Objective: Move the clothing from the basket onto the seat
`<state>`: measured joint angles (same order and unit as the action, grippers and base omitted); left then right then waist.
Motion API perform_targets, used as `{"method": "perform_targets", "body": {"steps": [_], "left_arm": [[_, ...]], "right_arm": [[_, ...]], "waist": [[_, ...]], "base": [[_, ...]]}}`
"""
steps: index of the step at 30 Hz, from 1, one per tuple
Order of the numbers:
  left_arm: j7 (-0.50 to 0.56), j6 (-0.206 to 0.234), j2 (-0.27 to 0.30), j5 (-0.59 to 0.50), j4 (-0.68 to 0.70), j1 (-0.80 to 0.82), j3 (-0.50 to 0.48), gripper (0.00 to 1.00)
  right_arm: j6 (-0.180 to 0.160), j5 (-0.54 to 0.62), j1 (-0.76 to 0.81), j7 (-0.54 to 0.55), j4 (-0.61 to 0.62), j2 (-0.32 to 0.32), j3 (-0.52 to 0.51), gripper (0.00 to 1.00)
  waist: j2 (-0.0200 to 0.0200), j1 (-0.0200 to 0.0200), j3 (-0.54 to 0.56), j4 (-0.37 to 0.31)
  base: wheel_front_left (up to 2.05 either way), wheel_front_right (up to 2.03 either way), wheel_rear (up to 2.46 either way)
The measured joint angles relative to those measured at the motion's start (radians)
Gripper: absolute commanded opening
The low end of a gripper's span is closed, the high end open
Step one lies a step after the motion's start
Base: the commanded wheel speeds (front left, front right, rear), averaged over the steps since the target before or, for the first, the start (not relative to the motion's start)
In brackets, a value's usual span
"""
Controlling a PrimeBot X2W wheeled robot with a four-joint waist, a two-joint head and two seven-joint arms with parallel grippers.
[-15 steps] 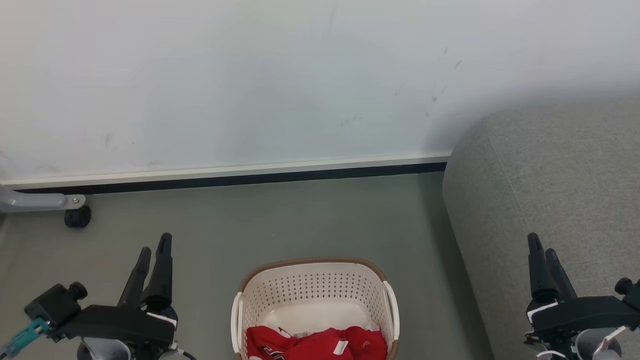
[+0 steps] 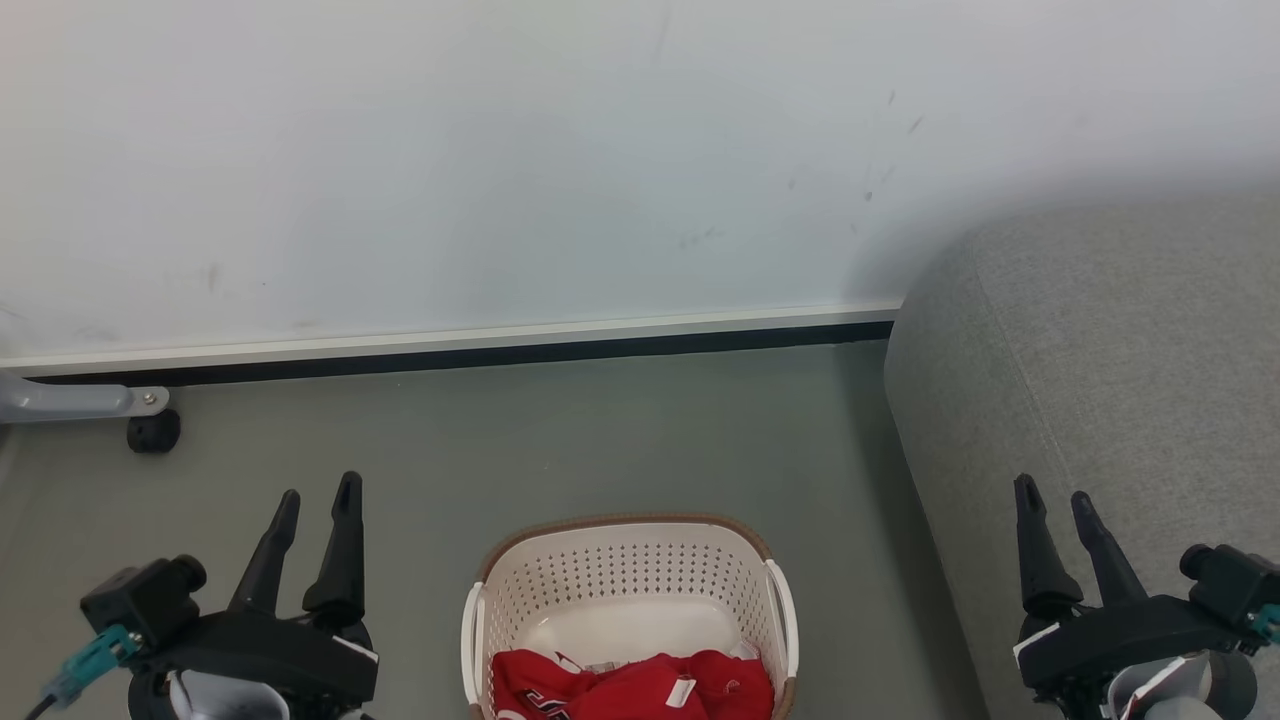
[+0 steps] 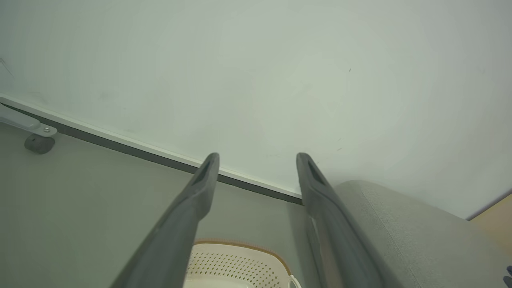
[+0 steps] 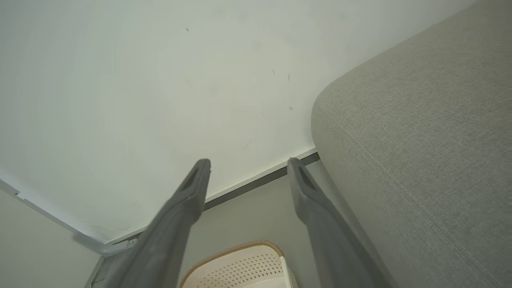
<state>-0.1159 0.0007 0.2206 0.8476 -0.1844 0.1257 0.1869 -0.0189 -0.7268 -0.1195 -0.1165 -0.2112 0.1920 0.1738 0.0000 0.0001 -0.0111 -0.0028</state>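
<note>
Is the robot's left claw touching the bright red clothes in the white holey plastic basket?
Apart. The head view shows grey floor between the open left gripper and the cream perforated basket holding the red clothing.

Living space: sofa (image 2: 1130, 350), laundry basket (image 2: 630, 572)

Red clothing (image 2: 635, 690) w/ white tags & dark print, bunched at near end of basket (image 2: 625, 575). Cream perforated basket, brown rim, white side handles, upright on floor. Grey woven seat (image 2: 1120, 380), rounded edge, to right of basket, not touching.
</note>
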Motion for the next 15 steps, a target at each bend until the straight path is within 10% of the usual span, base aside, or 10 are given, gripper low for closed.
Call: {"method": "perform_targets", "body": {"steps": [15], "left_arm": [[-0.054,0.043,0.016,-0.167,-0.006,0.000,0.056,1.00]], "right_arm": [[-0.036,0.204,-0.014,-0.054,-0.035,0.017,0.070,1.00]], "waist": [[0.0000,0.0000,-0.006,0.000]], "base": [[0.00,0.00,0.00]]}}
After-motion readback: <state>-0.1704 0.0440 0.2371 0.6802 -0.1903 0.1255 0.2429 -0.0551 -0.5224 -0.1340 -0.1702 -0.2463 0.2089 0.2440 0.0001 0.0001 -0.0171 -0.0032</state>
